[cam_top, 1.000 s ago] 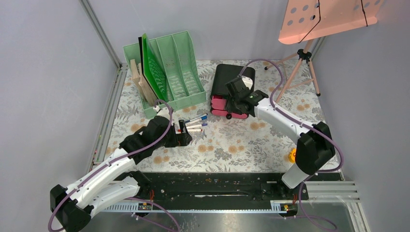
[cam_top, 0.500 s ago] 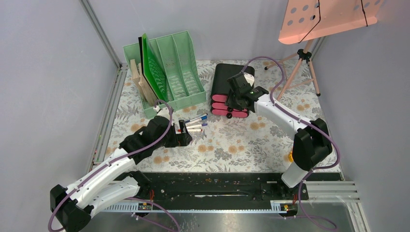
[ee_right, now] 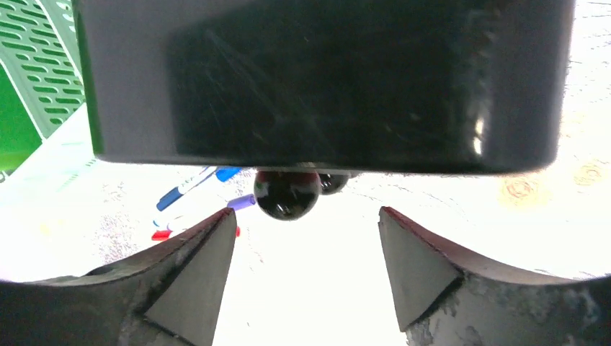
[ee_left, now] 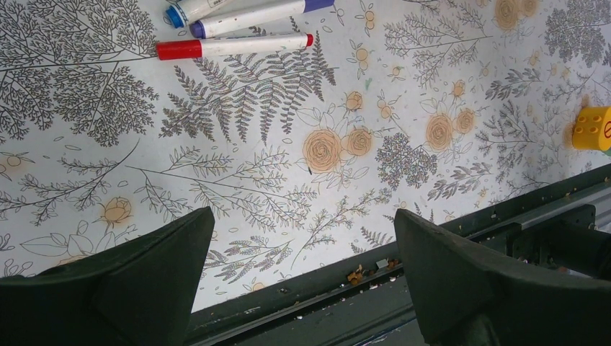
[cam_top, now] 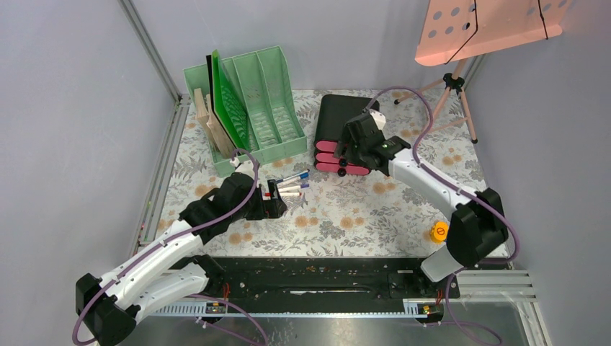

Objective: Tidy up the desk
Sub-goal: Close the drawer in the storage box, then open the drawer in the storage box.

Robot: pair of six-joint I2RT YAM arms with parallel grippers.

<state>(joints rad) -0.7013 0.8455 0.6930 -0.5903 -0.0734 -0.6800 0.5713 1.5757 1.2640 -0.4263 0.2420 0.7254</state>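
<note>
The desk (cam_top: 346, 216) carries a pale cloth with grey ferns and orange flowers. Four markers (cam_top: 292, 184) lie on it left of centre; the red marker (ee_left: 230, 47) shows at the top of the left wrist view. My left gripper (cam_top: 277, 205) hovers low just beside them, its jaws wide open and empty (ee_left: 302, 216). My right gripper (cam_top: 347, 153) is at the pink fronts of the black drawer box (cam_top: 339, 119). In the right wrist view its open jaws (ee_right: 308, 216) hold nothing, with a round black knob (ee_right: 287, 191) just beyond the fingertips.
A mint-green file rack (cam_top: 263, 101) with boards stands at the back left. A tripod (cam_top: 454, 86) carrying a pink board stands at the back right. A yellow block (cam_top: 436, 231) lies near the right arm's base. The black rail (cam_top: 324, 277) runs along the near edge.
My right gripper has opened and let go of the knob. A pink drawer that stuck out a second ago now sits level with the others. The left arm has not moved.
</note>
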